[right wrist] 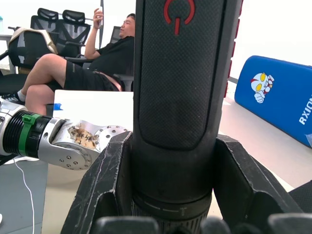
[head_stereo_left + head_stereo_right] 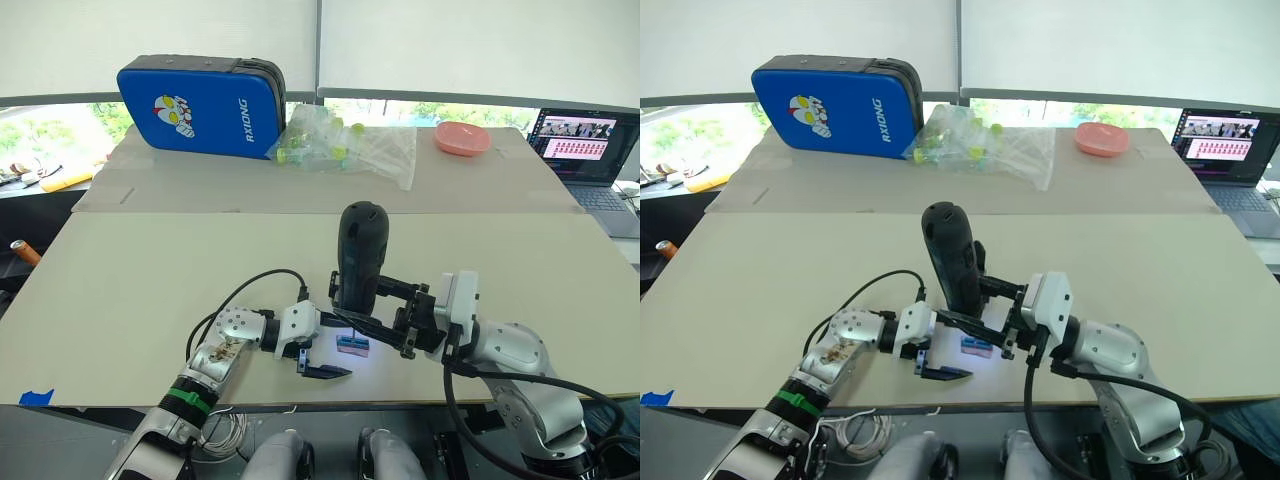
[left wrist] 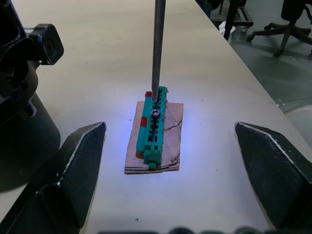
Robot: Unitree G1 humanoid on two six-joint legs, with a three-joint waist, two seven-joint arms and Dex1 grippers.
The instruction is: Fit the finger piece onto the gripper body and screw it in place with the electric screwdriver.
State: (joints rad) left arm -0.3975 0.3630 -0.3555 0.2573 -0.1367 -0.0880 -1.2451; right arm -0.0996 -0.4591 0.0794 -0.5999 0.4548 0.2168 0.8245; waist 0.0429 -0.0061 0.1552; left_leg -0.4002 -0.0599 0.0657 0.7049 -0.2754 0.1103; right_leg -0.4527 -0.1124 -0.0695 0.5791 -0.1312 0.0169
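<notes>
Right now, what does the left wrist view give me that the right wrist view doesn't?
Left wrist view: the metal bit comes straight down to just short of a screw seated in a green block, which lies on a brown card, lit bluish. The left gripper is open, its fingers spread either side of the block.

Right wrist view: the right gripper is shut on the electric screwdriver, with its red power symbol facing the camera, a blue case on the table, and a seated person behind.

Both: the screwdriver and the tabletop.

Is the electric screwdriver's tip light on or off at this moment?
On. A bluish-white glow pools on the table around the green block where the electric screwdriver has its metal bit pointed.
</notes>
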